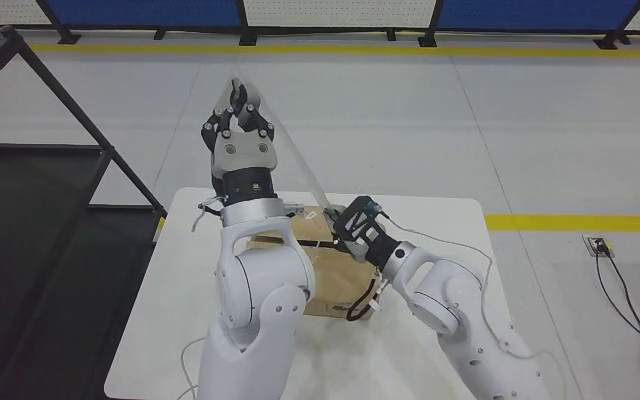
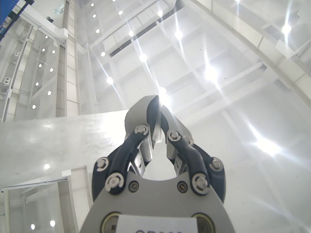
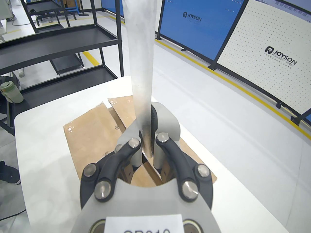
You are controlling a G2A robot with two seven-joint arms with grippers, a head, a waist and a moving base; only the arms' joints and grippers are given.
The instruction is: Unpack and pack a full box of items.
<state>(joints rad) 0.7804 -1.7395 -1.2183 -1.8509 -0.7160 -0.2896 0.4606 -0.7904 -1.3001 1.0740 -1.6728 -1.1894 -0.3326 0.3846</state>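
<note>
A brown cardboard box (image 1: 322,268) sits in the middle of the white table (image 1: 180,300), flaps folded nearly shut. A clear plastic sheet (image 1: 290,150) stretches taut between both grippers. My left gripper (image 1: 238,100) is raised high beyond the table's far edge, pointing at the ceiling and shut on the sheet's upper end (image 2: 157,112); the sheet (image 2: 60,141) runs down from there to my right gripper. My right gripper (image 1: 345,220) hovers low over the box's far flap, shut on the sheet's lower end (image 3: 145,137). The sheet (image 3: 139,49) rises straight up from its fingers. What is inside the box is hidden.
A black metal shelf rack (image 1: 60,200) stands just left of the table, with a green bottle (image 3: 11,93) on a lower shelf. Blue and white partition panels (image 3: 206,32) line the far side of the floor. Bare tabletop (image 3: 41,146) surrounds the box.
</note>
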